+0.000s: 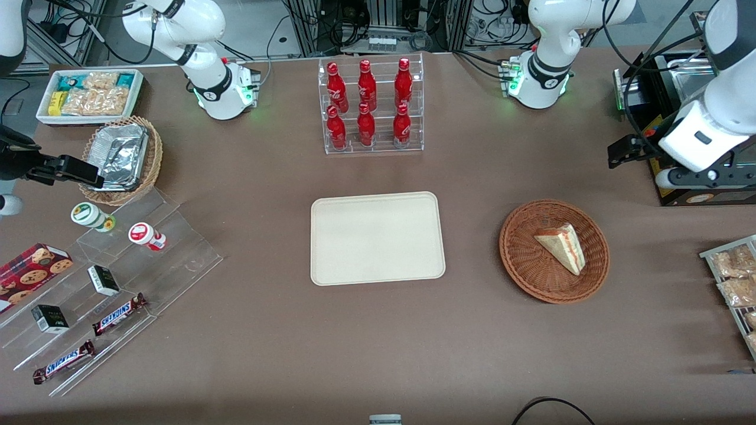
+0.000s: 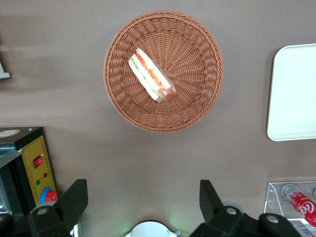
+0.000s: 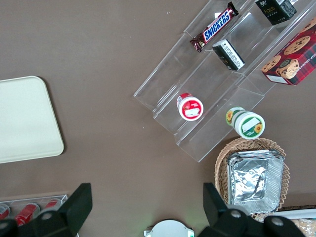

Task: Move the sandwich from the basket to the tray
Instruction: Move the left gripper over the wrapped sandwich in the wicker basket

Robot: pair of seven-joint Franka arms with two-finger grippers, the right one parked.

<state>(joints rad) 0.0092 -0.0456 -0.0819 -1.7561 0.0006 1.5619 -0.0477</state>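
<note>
1. The sandwich (image 1: 563, 247) lies in the reddish-brown wicker basket (image 1: 520, 260), on its side, a little off the basket's middle toward the working arm's end of the table.
2. Its long axis runs diagonally in the front view — the narrow tip is nearer the front camera, and the broad end is farther from it and points toward the tray (image 1: 378, 238).
3. In the wrist view the red and green filling layers (image 2: 152, 75) show along one long face of the wedge.
4. The gripper (image 2: 143, 202) hovers above bare table, wide open with nothing between its fingers (image 2: 75, 198) — the sandwich and basket are well apart from it and nearer the front camera.
5. In the front view the gripper itself is hard to make out; the left arm's wrist (image 1: 697, 141) hangs by the black machine at the working arm's end.
6. The cream tray lies flat mid-table, beside the basket toward the parked arm's end, not touching it.
7. A clear rack of red bottles (image 1: 370, 106) stands farther from the front camera than the tray.
</note>
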